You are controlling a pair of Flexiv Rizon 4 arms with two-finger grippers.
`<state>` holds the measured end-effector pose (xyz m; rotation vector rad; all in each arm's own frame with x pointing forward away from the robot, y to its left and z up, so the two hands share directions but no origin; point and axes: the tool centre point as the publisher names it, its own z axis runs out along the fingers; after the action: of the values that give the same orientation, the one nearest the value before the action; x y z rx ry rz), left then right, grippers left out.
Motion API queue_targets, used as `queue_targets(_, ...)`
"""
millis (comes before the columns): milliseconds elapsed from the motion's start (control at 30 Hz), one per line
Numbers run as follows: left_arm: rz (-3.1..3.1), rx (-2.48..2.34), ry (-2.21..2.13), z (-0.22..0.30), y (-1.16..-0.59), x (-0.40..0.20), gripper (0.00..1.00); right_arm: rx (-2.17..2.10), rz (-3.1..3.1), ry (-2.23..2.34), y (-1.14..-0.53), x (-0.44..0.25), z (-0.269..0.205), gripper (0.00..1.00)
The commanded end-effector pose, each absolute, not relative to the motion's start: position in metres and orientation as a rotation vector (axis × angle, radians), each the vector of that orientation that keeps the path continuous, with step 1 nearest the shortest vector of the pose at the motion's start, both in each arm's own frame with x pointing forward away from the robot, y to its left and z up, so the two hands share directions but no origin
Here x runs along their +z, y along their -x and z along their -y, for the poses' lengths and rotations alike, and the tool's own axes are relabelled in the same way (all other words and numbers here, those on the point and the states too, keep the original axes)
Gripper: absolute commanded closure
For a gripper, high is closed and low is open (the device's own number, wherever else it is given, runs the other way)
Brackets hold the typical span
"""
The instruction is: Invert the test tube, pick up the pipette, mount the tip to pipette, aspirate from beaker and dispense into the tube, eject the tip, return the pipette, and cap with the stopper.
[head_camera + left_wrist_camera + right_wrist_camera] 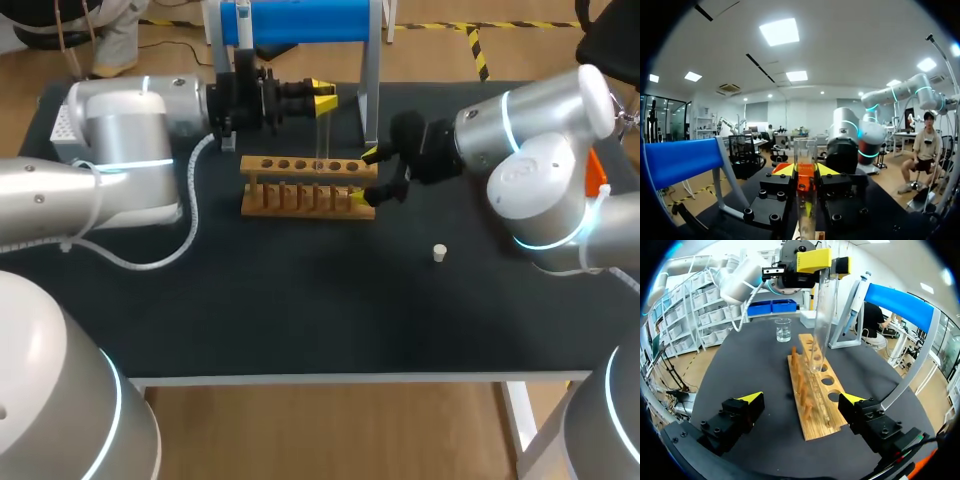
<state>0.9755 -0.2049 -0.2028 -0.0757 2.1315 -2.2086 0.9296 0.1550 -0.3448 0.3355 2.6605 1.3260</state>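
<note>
Left end effector (322,95) grasps the clear glass test tube (322,135) high up — light, slick, brittle; squeeze gently. Right end effector (368,176) released by the wooden rack (255,165).

Your left gripper (323,95) holds the test tube (322,130) above the tube rack (300,190); your right gripper (364,175) straddles its right end, with the stopper (438,252) farther right.

Tube (322,130): clear glass, upright over rack (300,165), in left pincer (324,95). Stopper (438,253): white, table (300,310), near right. Pipette (856,302): hanging, far stand (900,302).
</note>
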Motion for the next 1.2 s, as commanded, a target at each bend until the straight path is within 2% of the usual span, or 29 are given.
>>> queue_targets(33, -2.137, -2.216, 0.069, 0.206, -0.981, -0.208, 1.00, 1.325, -2.663, -0.335, -0.930, -0.344, -0.154, 0.00)
queue_targets(1200, -2.115, -2.202, 0.040, 0.202, -0.984, -0.195, 1.00, 1.325, -2.663, -0.335, -0.930, -0.344, -0.154, 0.00)
